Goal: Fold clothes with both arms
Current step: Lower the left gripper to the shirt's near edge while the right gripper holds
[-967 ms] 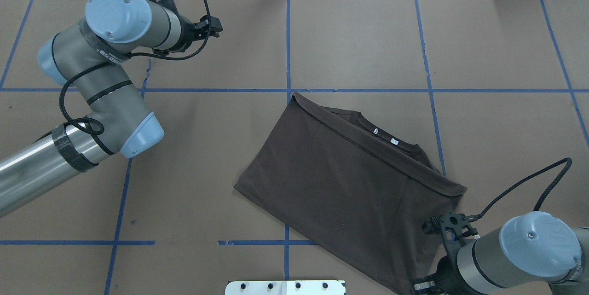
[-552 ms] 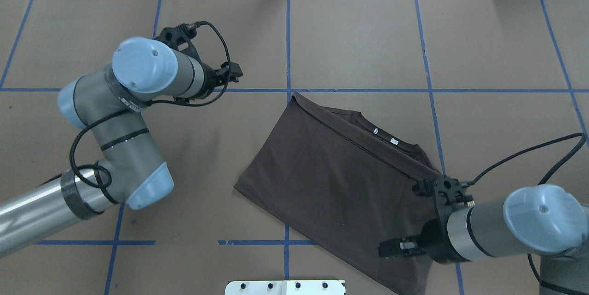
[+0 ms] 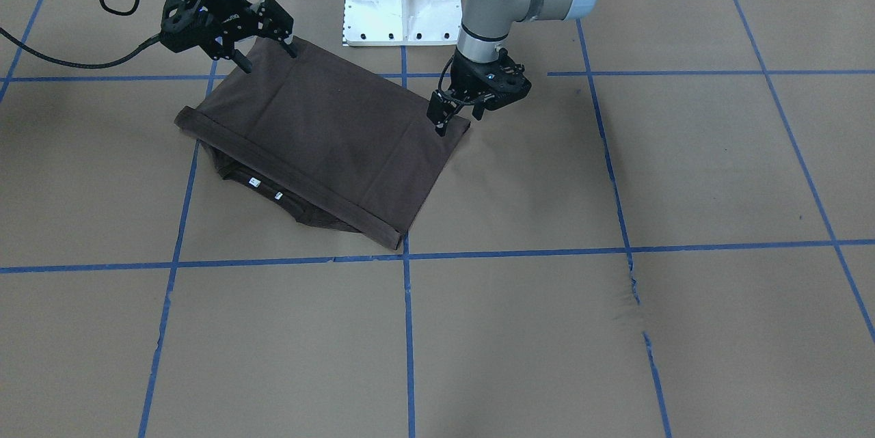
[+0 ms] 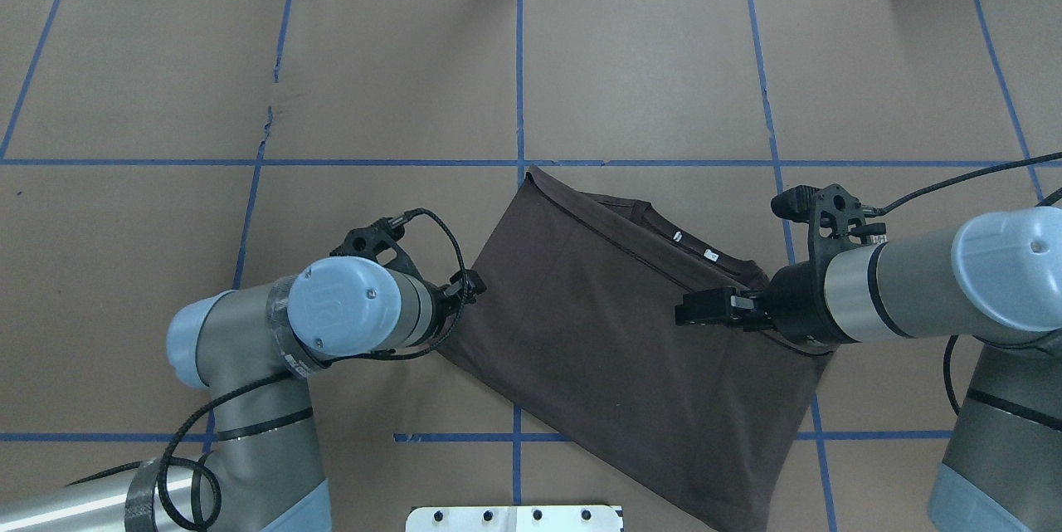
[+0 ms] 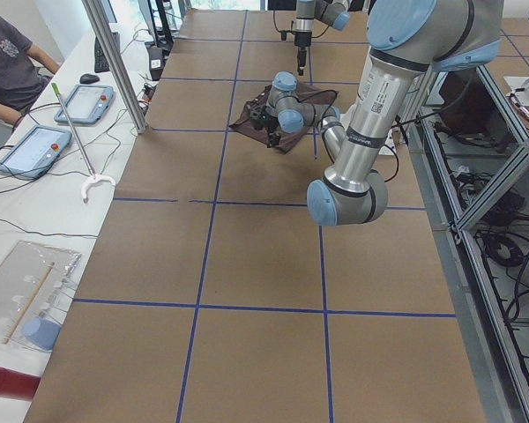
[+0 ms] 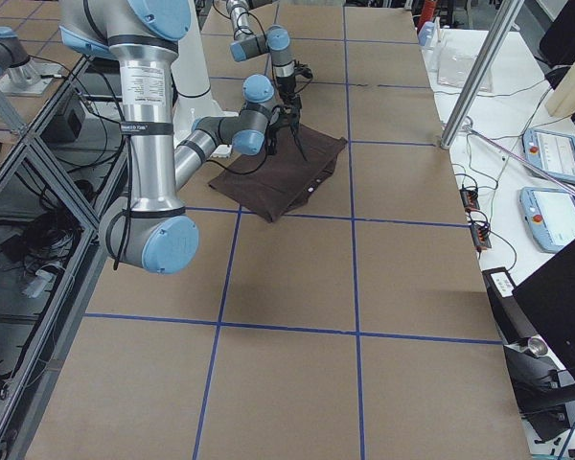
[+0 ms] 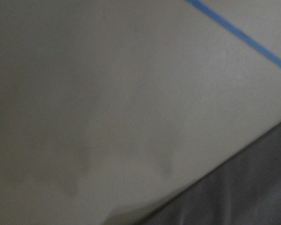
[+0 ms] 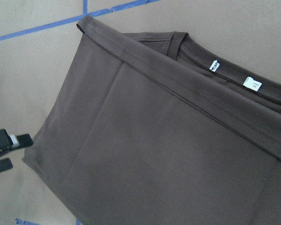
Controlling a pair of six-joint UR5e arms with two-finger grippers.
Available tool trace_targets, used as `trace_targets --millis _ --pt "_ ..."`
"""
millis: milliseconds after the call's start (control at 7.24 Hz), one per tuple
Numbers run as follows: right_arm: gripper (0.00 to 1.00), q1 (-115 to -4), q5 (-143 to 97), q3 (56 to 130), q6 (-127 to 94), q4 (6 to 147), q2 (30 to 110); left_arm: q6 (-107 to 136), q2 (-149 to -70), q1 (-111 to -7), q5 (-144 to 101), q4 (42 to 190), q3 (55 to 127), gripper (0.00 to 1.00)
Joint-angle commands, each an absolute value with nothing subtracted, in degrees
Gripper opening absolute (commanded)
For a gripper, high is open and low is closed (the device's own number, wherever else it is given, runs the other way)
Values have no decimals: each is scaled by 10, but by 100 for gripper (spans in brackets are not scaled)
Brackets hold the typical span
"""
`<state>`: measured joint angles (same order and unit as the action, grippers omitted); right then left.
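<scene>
The dark brown T-shirt (image 4: 597, 324) lies folded flat on the brown table, askew, with its collar and white neck tags (image 4: 710, 254) at the far right. It also shows in the front view (image 3: 328, 144) and the right wrist view (image 8: 154, 154). My left gripper (image 4: 474, 283) is open at the shirt's left corner, low over the table (image 3: 458, 117). Its fingers (image 8: 9, 140) show apart in the right wrist view. My right gripper (image 4: 693, 309) is open and hovers over the shirt's right part, near the collar (image 3: 266, 59). Neither holds anything.
Blue tape lines (image 4: 518, 59) grid the paper-covered table. The white pedestal base (image 4: 514, 518) sits at the near edge, just by the shirt's near corner. A small tear in the paper (image 4: 267, 113) lies at the far left. An operator (image 5: 9, 62) sits beyond the table's far side.
My left arm swung from the far left down to the shirt's left corner. My right arm moved from the near right corner of the shirt away and up, over its right part.
</scene>
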<state>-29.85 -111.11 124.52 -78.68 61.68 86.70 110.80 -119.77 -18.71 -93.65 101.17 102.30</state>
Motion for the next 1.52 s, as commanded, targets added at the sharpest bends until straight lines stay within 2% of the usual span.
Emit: trace_targets --millis 0,276,414,552,690,829,1381 --pt "100 -308 -1112 1238 -786 617 855 1120 -1197 -170 -925 1005 1013 88" --pt "100 -308 -1112 1238 -786 617 851 1120 -1195 -170 -918 1005 1011 76" --pt "100 -308 -1113 1238 -786 617 850 1120 -1195 -173 -918 1004 1010 64" --pt "100 -308 -1113 1237 -786 617 851 1120 -1194 -177 -918 1004 1010 44" --pt "100 -308 -1113 1237 -786 617 850 1119 -1193 -178 -909 1003 1009 13" --pt "100 -308 -1113 1236 -786 617 850 1115 -1193 -177 -906 992 1010 0" --pt "100 -308 -1113 1235 -786 617 851 1107 -1194 -202 -909 986 1012 0"
